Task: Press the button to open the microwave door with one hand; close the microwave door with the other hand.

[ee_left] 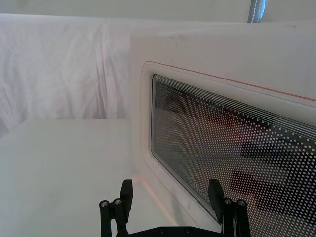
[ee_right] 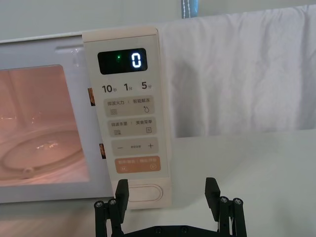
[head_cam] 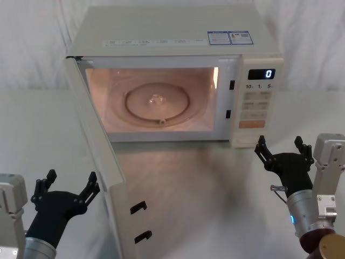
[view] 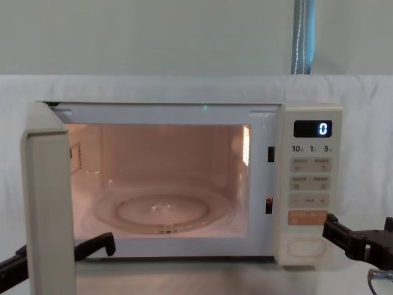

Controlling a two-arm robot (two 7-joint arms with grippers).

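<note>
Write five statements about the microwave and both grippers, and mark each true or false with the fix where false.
1. The microwave door is shut. False: it stands swung wide open, and the lit cavity shows.
2. The display reads 0. True.
3. The right gripper is pressing the button. False: it sits open in front of the control panel, apart from the button.
4. The left gripper is open, beside the door's outer face. True.
5. A plate of food sits on the turntable. False: the glass turntable is bare.
</note>
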